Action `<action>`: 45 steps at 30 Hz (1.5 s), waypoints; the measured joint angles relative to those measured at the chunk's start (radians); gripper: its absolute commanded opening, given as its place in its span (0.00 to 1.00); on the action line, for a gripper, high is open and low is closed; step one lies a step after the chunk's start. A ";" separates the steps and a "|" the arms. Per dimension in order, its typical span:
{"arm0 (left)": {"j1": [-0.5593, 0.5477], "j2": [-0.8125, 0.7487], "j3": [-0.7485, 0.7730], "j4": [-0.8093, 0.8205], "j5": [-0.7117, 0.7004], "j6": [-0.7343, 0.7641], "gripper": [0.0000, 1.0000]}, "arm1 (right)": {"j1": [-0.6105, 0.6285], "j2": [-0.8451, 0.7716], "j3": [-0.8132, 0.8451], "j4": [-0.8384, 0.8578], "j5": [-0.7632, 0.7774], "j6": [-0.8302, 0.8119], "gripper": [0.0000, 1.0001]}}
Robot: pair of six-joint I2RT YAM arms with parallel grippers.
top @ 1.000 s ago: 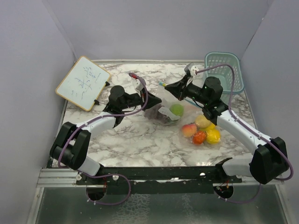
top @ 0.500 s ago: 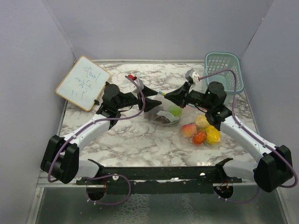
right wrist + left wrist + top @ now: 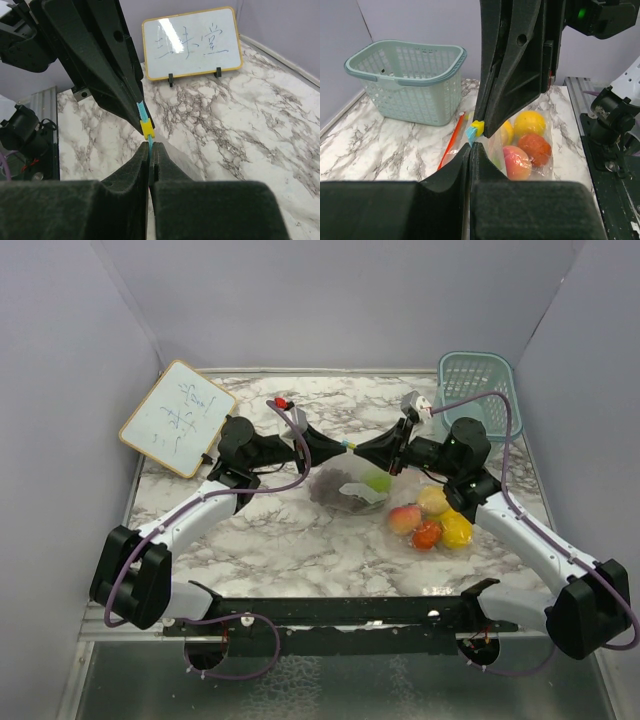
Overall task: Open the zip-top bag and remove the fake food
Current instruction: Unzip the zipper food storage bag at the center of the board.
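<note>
The clear zip-top bag (image 3: 352,490) rests under my two grippers at the table's middle. A green ball (image 3: 377,480) and dark purple grapes (image 3: 333,490) show through it. A peach (image 3: 405,517), a red-orange tomato (image 3: 427,534) and a yellow lemon (image 3: 457,531) lie under clear plastic on the table to its right. My left gripper (image 3: 338,445) is shut on the bag's top edge (image 3: 471,146). My right gripper (image 3: 360,448) is shut on the teal zip strip (image 3: 150,142), just below the yellow slider (image 3: 147,129). The two sets of fingertips almost touch.
A teal plastic basket (image 3: 478,390) stands at the back right, and it also shows in the left wrist view (image 3: 407,80). A small whiteboard (image 3: 178,417) leans at the back left. An orange-red strip (image 3: 451,142) of the bag with the peach runs towards the basket.
Both grippers have moved towards each other and now meet at the bag's top. The bag still rests on the table, with the green ball and grapes lying under the fingertips.
</note>
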 measured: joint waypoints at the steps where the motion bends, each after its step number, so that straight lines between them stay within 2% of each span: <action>1: 0.000 0.002 0.000 0.008 0.005 -0.006 0.00 | 0.000 -0.002 0.000 -0.001 -0.001 0.001 0.05; 5: 0.001 0.006 -0.001 0.024 0.015 -0.024 0.00 | 0.000 -0.005 0.000 0.000 -0.002 0.004 0.40; 7: 0.001 0.012 -0.001 0.028 0.021 -0.030 0.00 | 0.000 -0.008 0.000 -0.003 -0.002 -0.004 0.44; 12: 0.000 0.051 0.007 0.027 0.022 -0.045 0.00 | 0.033 -0.010 0.010 -0.039 0.013 -0.073 0.42; 16: 0.000 0.074 0.015 0.031 0.023 -0.064 0.00 | 0.059 -0.008 0.044 -0.075 0.044 -0.127 0.20; 18: 0.000 0.074 0.015 0.037 0.027 -0.076 0.00 | 0.063 -0.005 0.061 -0.080 0.053 -0.142 0.17; 20: 0.000 0.074 0.015 0.042 0.030 -0.083 0.00 | 0.064 0.001 0.079 -0.085 0.061 -0.157 0.22; 22: 0.000 0.073 0.015 0.042 0.030 -0.085 0.00 | 0.064 0.010 0.091 -0.092 0.064 -0.169 0.33; 24: 0.000 0.072 0.015 0.042 0.030 -0.087 0.00 | 0.064 0.016 0.092 -0.101 0.069 -0.180 0.36; 28: 0.000 0.072 0.015 0.042 0.030 -0.087 0.00 | 0.064 0.022 0.092 -0.126 0.077 -0.194 0.36; 32: 0.000 0.072 0.015 0.042 0.029 -0.088 0.00 | 0.064 0.023 0.092 -0.129 0.082 -0.203 0.26; 34: 0.000 0.072 0.015 0.042 0.030 -0.088 0.00 | 0.064 0.023 0.092 -0.130 0.088 -0.211 0.26; 39: 0.000 0.072 0.015 0.042 0.029 -0.089 0.00 | 0.064 0.029 0.092 -0.138 0.101 -0.218 0.33; 45: 0.001 0.073 0.015 0.041 0.028 -0.089 0.00 | 0.064 0.032 0.092 -0.139 0.110 -0.221 0.31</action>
